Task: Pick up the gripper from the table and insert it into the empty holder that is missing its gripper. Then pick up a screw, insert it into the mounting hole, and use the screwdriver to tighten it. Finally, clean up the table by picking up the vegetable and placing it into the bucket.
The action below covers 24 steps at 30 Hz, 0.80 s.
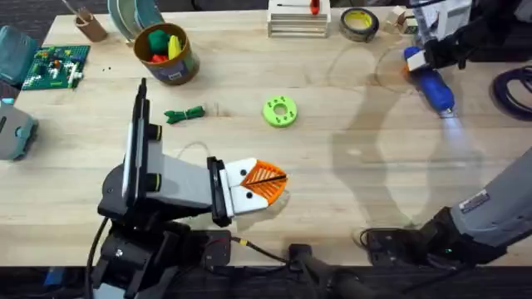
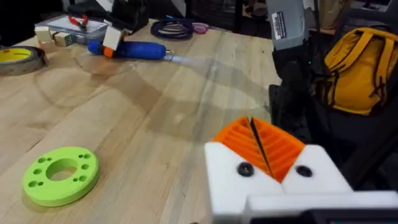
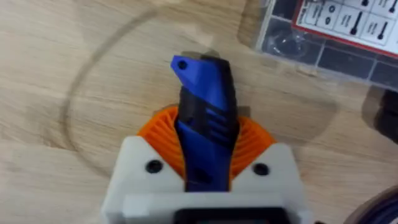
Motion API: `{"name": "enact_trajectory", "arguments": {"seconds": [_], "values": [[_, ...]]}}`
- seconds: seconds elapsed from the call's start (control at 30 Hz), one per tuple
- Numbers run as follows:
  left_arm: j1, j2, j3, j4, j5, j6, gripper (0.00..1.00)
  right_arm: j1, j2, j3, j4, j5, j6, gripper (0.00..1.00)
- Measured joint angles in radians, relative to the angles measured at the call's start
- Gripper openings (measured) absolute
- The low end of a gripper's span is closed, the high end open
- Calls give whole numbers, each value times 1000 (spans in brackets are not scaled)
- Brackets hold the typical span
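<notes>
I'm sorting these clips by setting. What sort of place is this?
Probably a robotics lab or workshop bench: a wooden table with a blue electric screwdriver, a clear box of screws and a tape roll.

This looks like a robotics lab or workshop. A pale wooden worktop (image 1: pixel 349 199) carries bench clutter along its far edge: a yellow tape roll (image 1: pixel 359 23), a clear compartmented parts box (image 3: pixel 336 37) with labelled screw drawings, and a blue electric screwdriver (image 1: pixel 432 81). Cables (image 1: pixel 509 90) coil at the right edge, and a yellow backpack (image 2: pixel 364 68) sits beyond the worktop.
</notes>
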Motion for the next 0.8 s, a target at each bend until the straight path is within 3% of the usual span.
{"name": "enact_trajectory", "arguments": {"seconds": [0.17, 0.6, 0.8], "values": [[0, 0, 0, 0, 0, 0, 4, 0, 0, 1, -1, 7, -11, 21], [0, 0, 0, 0, 0, 0, 4, 9, -26, 8, -125, 8, -11, 20], [0, 0, 0, 0, 0, 0, 4, 43, -116, 9, -166, 8, -11, 17]]}}
